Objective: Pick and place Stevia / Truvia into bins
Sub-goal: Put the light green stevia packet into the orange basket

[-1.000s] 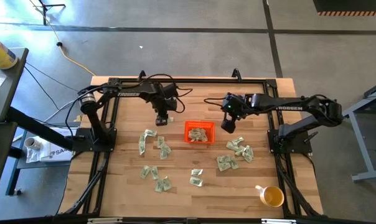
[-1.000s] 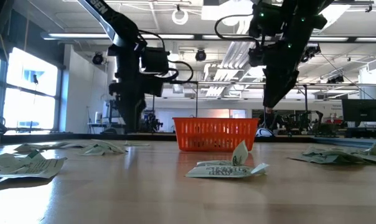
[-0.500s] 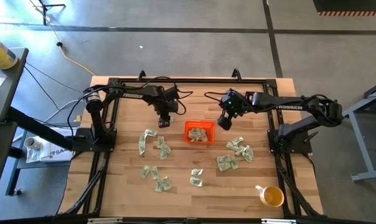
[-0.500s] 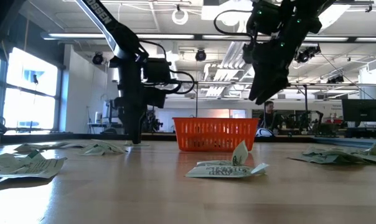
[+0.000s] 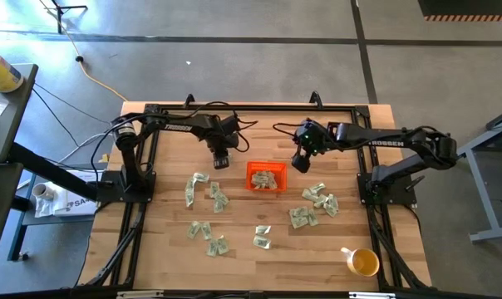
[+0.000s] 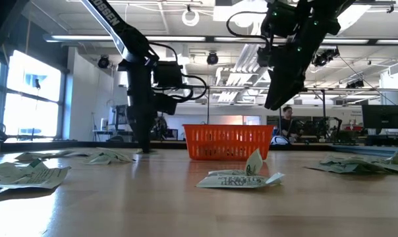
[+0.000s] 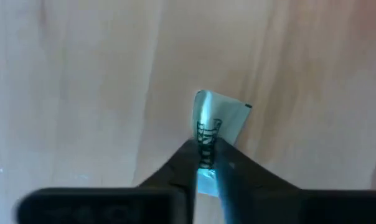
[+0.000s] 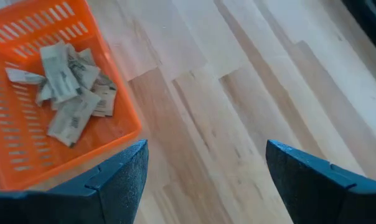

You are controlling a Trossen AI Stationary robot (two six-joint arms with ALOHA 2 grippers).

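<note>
Many pale green and white Stevia packets (image 5: 196,188) lie scattered on the wooden table, with more on the right (image 5: 317,199) and near the front (image 6: 242,176). The orange bin (image 5: 267,177) stands mid-table with several packets inside (image 8: 70,93). My left gripper (image 5: 220,163) is down at the table left of the bin, shut on one packet (image 7: 218,115). My right gripper (image 5: 301,163) hangs open above the bare wood just right of the bin, holding nothing. My left gripper pinches one packet between its two fingertips (image 7: 191,163), coming from above and pointing down. The pinched part (image 7: 206,138) stands up narrow between the tips. The packet's free end (image 7: 228,109) sticks out past the fingers and lies against the table.
A yellow cup (image 5: 363,262) stands at the near right corner. Black arm frames run along the left (image 5: 139,178) and right (image 5: 376,187) table sides. Bare wood shows between the bin and the far edge (image 5: 263,137).
My left gripper has gone down to the table top at the packet left of the bin. My right gripper has risen a little beside the bin and tipped its fingers to a slant, staying open.
</note>
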